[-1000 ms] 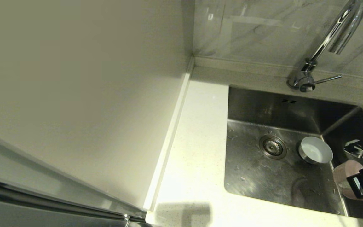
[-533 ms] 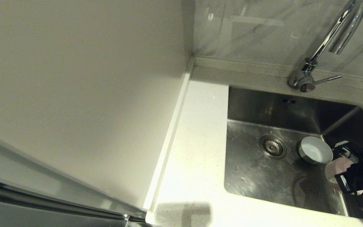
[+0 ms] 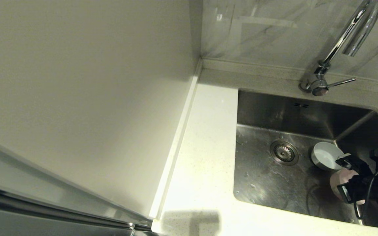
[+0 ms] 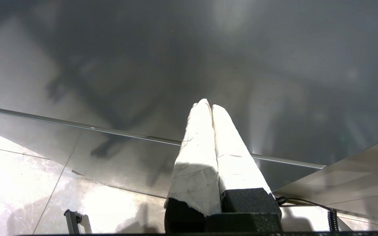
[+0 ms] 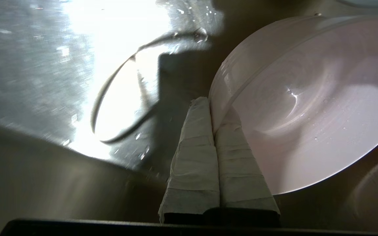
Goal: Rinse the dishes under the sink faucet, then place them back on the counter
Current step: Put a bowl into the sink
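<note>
My right gripper (image 3: 348, 183) hangs low at the right end of the sink (image 3: 267, 186), shut on the rim of the pale pink bowl (image 3: 335, 182). In the right wrist view its taped fingers (image 5: 195, 137) pinch the wet, tilted pink bowl (image 5: 307, 108) at its edge, one finger inside and one outside. The pale blue-grey bowl (image 3: 325, 155) stands upright on the sink floor just behind it. The chrome sink faucet (image 3: 340, 42) rises at the back right, its spout over the basin. My left gripper (image 4: 211, 106) is shut on nothing, outside the head view.
The white speckled counter (image 3: 205, 157) runs along the left of the sink, bounded by a raised edge strip and a pale wall panel (image 3: 77, 82). A round drain strainer (image 3: 284, 152) sits mid-basin. The faucet's side lever (image 3: 341, 82) points right.
My right gripper has carried the pink bowl leftward, from the sink's right edge further over the basin and closer to the blue-grey bowl. The blue-grey bowl has stayed put.
</note>
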Motion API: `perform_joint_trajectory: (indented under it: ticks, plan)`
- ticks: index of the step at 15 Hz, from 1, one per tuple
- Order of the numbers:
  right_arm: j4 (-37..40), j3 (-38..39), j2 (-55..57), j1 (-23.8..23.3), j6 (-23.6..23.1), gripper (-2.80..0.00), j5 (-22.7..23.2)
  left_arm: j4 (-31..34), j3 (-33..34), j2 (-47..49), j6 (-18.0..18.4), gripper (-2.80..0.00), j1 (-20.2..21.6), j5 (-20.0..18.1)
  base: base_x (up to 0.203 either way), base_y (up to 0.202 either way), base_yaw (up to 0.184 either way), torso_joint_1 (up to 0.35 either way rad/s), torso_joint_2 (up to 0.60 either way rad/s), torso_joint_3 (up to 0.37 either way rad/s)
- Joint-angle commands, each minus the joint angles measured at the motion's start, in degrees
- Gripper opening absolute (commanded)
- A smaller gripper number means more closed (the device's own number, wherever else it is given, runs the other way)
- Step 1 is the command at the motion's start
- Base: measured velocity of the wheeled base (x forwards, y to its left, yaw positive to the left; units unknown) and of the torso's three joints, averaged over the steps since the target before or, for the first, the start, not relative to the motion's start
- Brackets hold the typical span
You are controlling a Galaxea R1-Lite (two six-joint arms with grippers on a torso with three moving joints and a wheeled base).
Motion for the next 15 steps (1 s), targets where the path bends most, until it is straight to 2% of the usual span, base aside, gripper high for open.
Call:
perform_joint_trajectory:
  ticks: [1, 6, 12, 15]
  plan:
    - [-1.4, 0.0, 4.0, -0.1, -0.2, -2.80, -0.1, 0.0, 0.2, 0.0, 0.0, -2.80, 0.0, 0.0, 0.000, 0.000, 0.000, 0.000, 0.00, 0.000]
    - [-2.8, -1.8, 7.8, -0.1, 0.0, -2.80, -0.4, 0.0, 0.2, 0.0, 0.0, -2.80, 0.0, 0.0, 0.000, 0.000, 0.000, 0.000, 0.00, 0.000]
    - [-10.8, -5.3, 14.9, -0.1, 2.4, -2.80, 0.0, 0.0, 0.2, 0.0, 0.0, -2.80, 0.0, 0.0, 0.000, 0.000, 0.000, 0.000, 0.00, 0.000]
    - [-18.0, -6.0, 18.3, -0.1, 2.6, -2.80, 0.0, 0.0, 0.2, 0.0, 0.0, -2.80, 0.0, 0.0, 0.000, 0.000, 0.000, 0.000, 0.00, 0.000]
